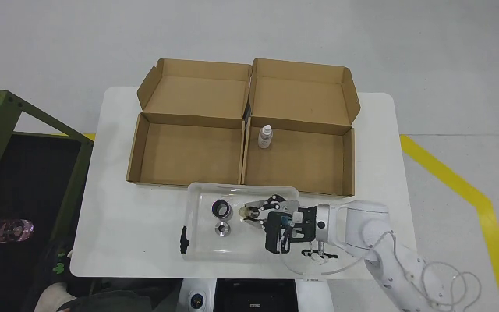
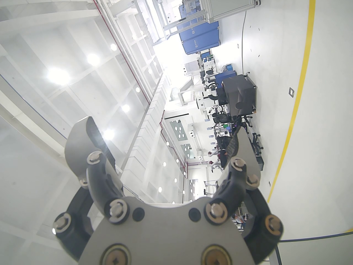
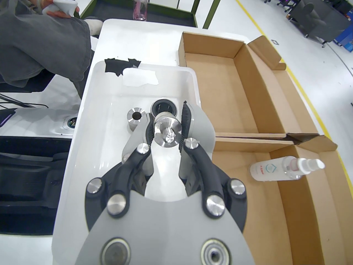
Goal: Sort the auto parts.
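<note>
You'll find the right gripper [image 3: 167,119] has brushed-metal finger plates with ribbed matt black pads [image 3: 186,114]. The stepped part [image 3: 166,136] it grips is bright polished metal, like the small cylinder [image 3: 135,117] and the dark-cored bearing [image 3: 162,108]. Your tray [image 3: 82,128] is smooth glossy plastic patched with matt black tape [image 3: 118,66], the 2 boxes [image 3: 234,84] are matt brown cardboard, and the spray bottle [image 3: 278,168] is smooth white plastic with a clear cap.

A large industrial lab hall: yellow floor line [image 2: 303,64], blue machine cabinets [image 2: 200,35], ceiling lights [image 2: 58,75]
</note>
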Motion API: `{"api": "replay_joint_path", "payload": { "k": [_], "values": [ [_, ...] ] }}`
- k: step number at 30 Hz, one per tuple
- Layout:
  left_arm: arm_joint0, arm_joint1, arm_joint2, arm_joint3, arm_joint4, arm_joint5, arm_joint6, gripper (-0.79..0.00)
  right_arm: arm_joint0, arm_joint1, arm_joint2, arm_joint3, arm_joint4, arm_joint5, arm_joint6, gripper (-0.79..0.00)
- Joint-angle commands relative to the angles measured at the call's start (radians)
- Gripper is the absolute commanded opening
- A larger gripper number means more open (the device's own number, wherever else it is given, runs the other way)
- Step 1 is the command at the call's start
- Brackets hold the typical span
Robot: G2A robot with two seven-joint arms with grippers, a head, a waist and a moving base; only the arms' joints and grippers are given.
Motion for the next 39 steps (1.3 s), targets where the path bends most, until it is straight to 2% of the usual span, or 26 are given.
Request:
{"api": "replay_joint_path", "payload": {
  "k": [1, 7, 21, 39],
  "values": [
    [0.0, 0.0, 0.0, 0.0, 0.0, 0.0, 0.0, 0.0, -0.001, 0.002, 0.017, -0.001, 0.005, 0.002, -0.021, -0.785],
    [0.0, 0.0, 0.0, 0.0, 0.0, 0.0, 0.0, 0.0, 0.01, 0.006, 0.056, 0.009, 0.031, 0.017, -0.039, -0.785],
    [0.0, 0.0, 0.0, 0.0, 0.0, 0.0, 0.0, 0.0, 0.072, 0.004, 0.084, 0.053, 0.123, 0.075, 0.019, -0.785],
    [0.0, 0.0, 0.0, 0.0, 0.0, 0.0, 0.0, 0.0, 0.262, -0.022, -0.011, 0.286, 0.233, 0.137, 0.197, -0.785]
  ]
}}
